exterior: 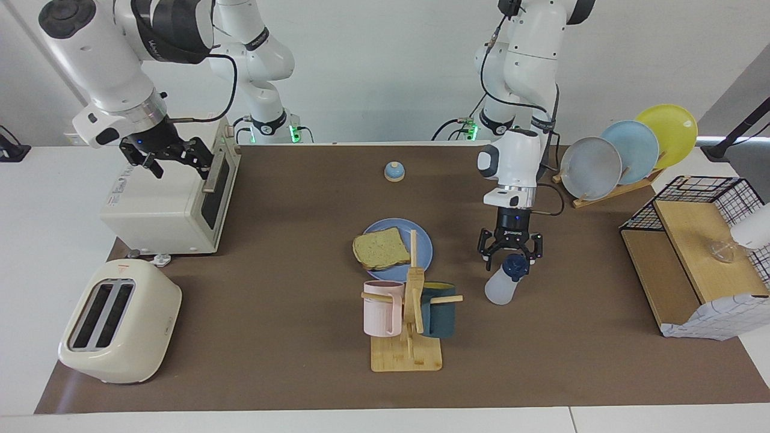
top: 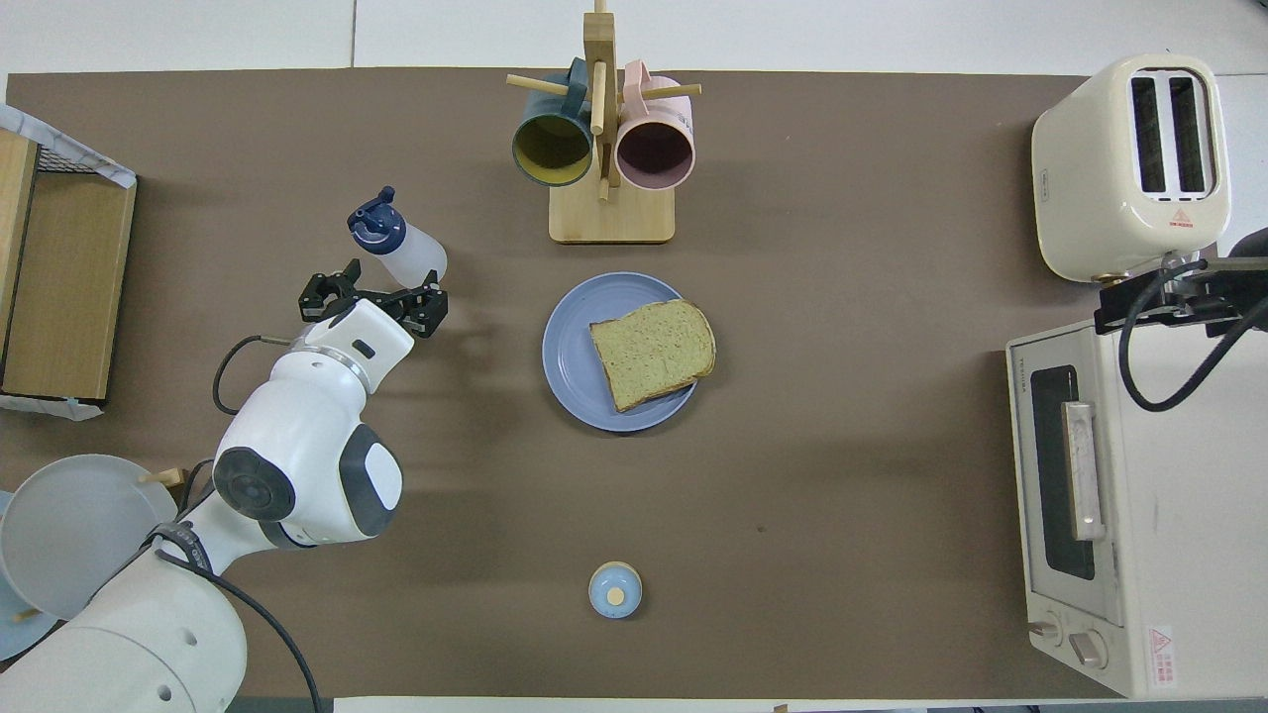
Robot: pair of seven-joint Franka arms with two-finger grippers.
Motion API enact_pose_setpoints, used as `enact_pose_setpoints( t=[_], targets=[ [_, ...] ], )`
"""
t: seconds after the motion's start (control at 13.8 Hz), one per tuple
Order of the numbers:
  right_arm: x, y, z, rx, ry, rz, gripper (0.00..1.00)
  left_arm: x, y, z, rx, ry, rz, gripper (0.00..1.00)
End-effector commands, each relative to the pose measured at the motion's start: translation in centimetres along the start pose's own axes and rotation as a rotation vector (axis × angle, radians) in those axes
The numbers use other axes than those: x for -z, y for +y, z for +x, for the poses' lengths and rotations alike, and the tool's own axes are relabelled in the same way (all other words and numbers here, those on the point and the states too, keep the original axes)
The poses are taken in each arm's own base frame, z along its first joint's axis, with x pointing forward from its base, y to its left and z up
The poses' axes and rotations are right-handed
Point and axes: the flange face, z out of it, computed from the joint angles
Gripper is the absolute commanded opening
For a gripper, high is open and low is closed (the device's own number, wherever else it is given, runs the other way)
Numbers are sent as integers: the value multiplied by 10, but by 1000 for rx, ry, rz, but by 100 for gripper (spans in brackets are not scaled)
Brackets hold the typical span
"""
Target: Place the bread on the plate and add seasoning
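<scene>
The left gripper (exterior: 511,257) hangs with its fingers spread just beside the pale body of the seasoning bottle (exterior: 498,287), pinching nothing. The bottle stands on the brown mat in the middle band of the facing view, toward the left arm's end of the table. The bread (exterior: 380,248) already lies on the blue plate (exterior: 426,249) at the centre of the frame, one corner reaching the rim, so the seasoning looks like the part left to do.

To do it well, the gripper should move forward until its fingers sit either side of the pale body below the cap, not on the spout, then close squarely. The bottle is light and narrow and would likely tip if nudged from one side. It should be lifted clear before being carried over the slice and tilted.

The mug rack (exterior: 412,300), in the lower centre with a pink and a dark mug, stands just beside the plate, and its pegs crowd the path. A small bell (exterior: 394,172) sits in the upper middle, well apart.

The right gripper (exterior: 168,153) waits, fingers spread, over the toaster oven (exterior: 168,210) on the left side of the frame.
</scene>
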Motion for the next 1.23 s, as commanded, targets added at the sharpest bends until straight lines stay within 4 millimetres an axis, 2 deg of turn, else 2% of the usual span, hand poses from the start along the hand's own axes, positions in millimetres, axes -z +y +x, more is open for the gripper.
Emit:
enact_pose_setpoints(
  t=[0.0,0.43,0.72,1.16],
  targets=[
    [2,3,-4,18,-2,-10,100,36,-2,-3,8,-19,-23,100],
    [2,3,-4,18,-2,-10,100,101,10,35,22,-118,-166,100],
    [2,3,-4,18,-2,-10,100,129,9,52,28,-170,-223,100],
    [2,3,-4,18,-2,-10,100,154,-19,100,53,-302,-292,100]
  ],
)
